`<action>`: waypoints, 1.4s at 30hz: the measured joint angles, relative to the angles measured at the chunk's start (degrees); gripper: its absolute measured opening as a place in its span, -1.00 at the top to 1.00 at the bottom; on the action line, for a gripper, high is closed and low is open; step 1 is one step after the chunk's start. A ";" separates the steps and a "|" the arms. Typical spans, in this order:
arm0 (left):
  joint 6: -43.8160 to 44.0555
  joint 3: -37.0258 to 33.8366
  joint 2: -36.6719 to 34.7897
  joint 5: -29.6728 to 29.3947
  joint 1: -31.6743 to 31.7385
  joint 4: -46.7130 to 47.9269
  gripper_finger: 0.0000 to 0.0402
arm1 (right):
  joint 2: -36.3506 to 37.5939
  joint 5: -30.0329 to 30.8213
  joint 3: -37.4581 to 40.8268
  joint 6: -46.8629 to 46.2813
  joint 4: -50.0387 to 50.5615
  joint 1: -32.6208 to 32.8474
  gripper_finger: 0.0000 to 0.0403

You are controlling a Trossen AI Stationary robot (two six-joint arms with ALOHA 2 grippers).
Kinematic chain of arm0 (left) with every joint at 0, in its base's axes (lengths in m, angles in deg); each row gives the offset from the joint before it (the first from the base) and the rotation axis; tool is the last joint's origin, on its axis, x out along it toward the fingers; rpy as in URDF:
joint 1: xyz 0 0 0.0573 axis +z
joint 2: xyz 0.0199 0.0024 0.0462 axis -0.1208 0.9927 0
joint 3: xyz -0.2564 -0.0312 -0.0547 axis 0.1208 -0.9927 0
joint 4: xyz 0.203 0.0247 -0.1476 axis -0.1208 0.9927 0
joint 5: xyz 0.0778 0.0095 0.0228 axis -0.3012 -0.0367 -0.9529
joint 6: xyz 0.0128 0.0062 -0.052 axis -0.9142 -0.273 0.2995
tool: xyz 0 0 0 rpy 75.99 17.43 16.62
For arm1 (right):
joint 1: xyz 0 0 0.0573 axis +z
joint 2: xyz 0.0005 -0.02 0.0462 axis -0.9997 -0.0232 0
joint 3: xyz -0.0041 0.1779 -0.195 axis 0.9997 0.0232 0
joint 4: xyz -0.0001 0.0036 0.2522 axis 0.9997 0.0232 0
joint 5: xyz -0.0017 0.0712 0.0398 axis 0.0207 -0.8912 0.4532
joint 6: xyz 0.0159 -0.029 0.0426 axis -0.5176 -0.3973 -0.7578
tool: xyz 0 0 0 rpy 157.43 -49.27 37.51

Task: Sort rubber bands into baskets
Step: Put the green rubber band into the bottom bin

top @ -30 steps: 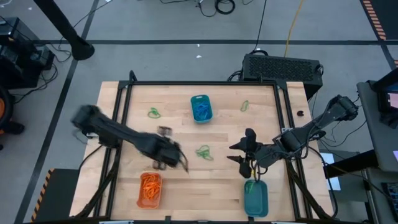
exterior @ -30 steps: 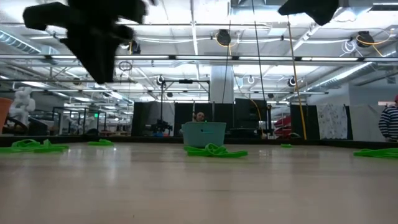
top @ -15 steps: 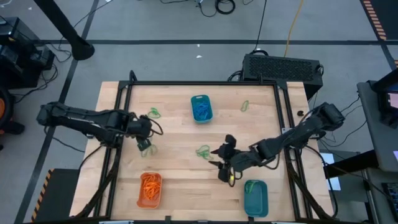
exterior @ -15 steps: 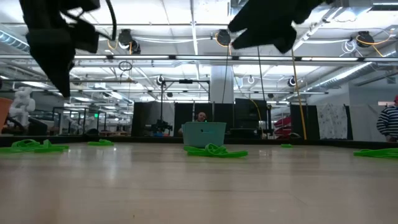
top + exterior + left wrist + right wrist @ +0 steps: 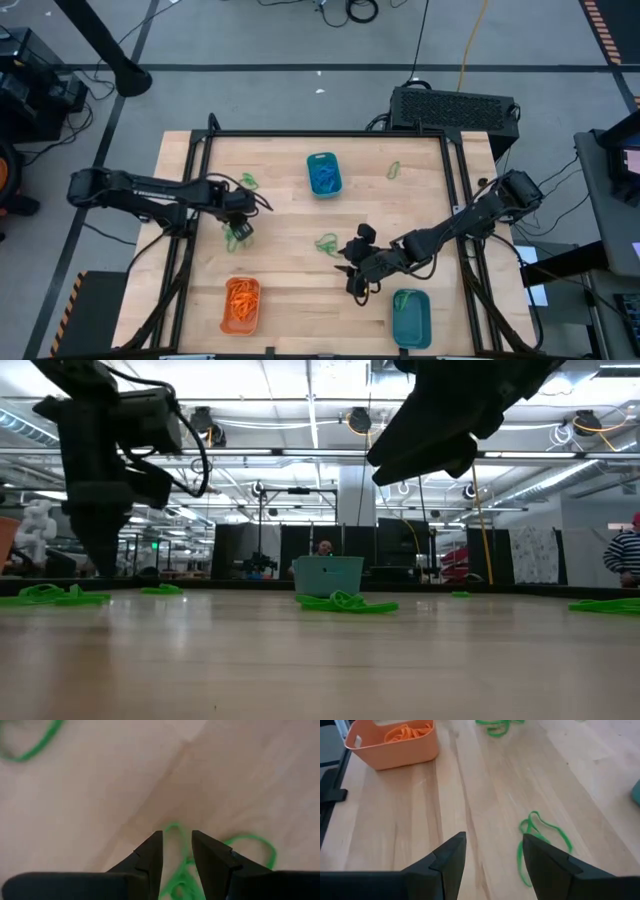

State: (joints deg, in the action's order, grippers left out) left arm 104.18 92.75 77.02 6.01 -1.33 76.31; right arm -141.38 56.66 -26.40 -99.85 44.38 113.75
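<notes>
Green rubber bands (image 5: 237, 234) lie flat on the table's left part, and my left gripper (image 5: 238, 226) points down right above them, open by a narrow gap; the bands (image 5: 176, 872) show between its fingertips (image 5: 176, 837). Whether it touches them I cannot tell. More green bands (image 5: 327, 243) lie mid-table. My right gripper (image 5: 351, 268) hangs open beside them, slanting down, with a band (image 5: 540, 837) just past its fingers. The baskets are an orange one (image 5: 240, 305) holding orange bands, a blue one (image 5: 322, 173) holding blue bands, and a teal one (image 5: 411, 316).
Single green bands lie at the far left (image 5: 247, 181) and far right (image 5: 393, 170). A black metal frame (image 5: 325, 133) runs round the tabletop. Bare wood lies between the orange and teal baskets. In the low view the blue basket (image 5: 328, 573) stands behind the middle bands (image 5: 345, 602).
My left gripper has swung from beside the orange basket toward the table's left and far edges, rolled about its own line, and come down over the green bands. My right gripper has moved from above the teal basket toward the left and down, toward the middle green bands.
</notes>
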 joint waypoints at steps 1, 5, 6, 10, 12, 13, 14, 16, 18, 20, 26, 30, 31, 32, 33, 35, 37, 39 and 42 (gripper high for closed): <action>0.02 -0.05 0.42 0.47 0.00 -0.54 0.44 | 0.00 -0.02 0.00 0.04 -0.01 0.00 0.07; 0.07 -0.09 2.71 0.64 0.02 -0.46 0.44 | 0.01 -0.17 0.00 0.53 0.09 0.02 0.07; 0.06 -0.07 3.26 0.64 0.02 -0.64 0.44 | 0.02 -0.18 0.00 0.55 0.16 0.02 0.07; -0.20 -0.07 5.77 0.62 0.02 -0.61 0.44 | 0.02 -1.21 0.00 0.66 0.23 0.02 0.07; -0.62 -0.07 7.32 0.59 0.01 -0.67 0.44 | 0.02 -1.26 0.00 0.66 0.27 0.04 0.07; -1.43 -0.07 8.17 0.60 0.02 -0.81 0.44 | 0.02 -1.26 0.00 0.66 0.27 0.04 0.07; -1.87 0.00 9.01 0.61 0.00 -1.27 0.44 | 0.02 -1.26 0.00 0.66 0.25 0.04 0.07; -3.13 0.17 10.11 0.73 0.00 -2.11 0.44 | 0.02 -1.26 0.00 0.66 0.27 0.04 0.07; -3.84 0.11 10.72 1.25 0.00 -2.86 0.45 | 0.02 -1.26 0.00 0.66 0.27 0.04 0.07; -4.52 0.09 10.83 1.47 0.00 -3.28 0.48 | 0.02 -1.26 0.00 0.66 0.27 0.04 0.07; -5.10 0.11 10.83 1.97 -0.13 -4.11 0.88 | 0.02 -1.24 0.00 0.67 0.33 0.04 0.07; -6.46 0.77 10.86 1.97 -0.13 -3.82 0.96 | 0.02 -1.24 0.00 0.68 0.33 0.04 0.07; -6.52 1.09 10.74 1.87 -0.13 -3.67 0.96 | 0.02 -1.24 0.00 0.68 0.33 0.04 0.07; -6.70 1.26 10.51 1.71 -0.13 -3.77 0.97 | 0.02 -1.24 0.00 0.88 0.33 0.04 0.07; -7.44 1.80 10.18 1.70 -0.14 -4.81 0.98 | 0.02 -1.22 0.00 1.07 0.35 0.04 0.07; -7.87 3.23 8.91 1.63 -0.37 -7.49 0.98 | 0.05 -1.23 0.00 1.91 0.48 0.04 0.07; -8.02 3.51 7.52 1.62 -0.93 -7.61 0.99 | 0.36 -1.12 0.00 2.04 0.83 0.04 0.07; -7.95 3.94 6.22 2.23 -1.86 -10.49 0.99 | 0.81 -0.96 0.00 2.17 0.94 0.02 0.07; -7.53 4.56 3.65 3.61 -3.61 -15.43 0.99 | 2.04 -0.37 0.00 2.14 1.93 0.02 0.07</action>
State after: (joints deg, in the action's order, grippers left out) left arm 96.65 97.31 80.67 9.61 -4.94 60.89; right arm -139.35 56.29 -26.40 -97.71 46.31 113.77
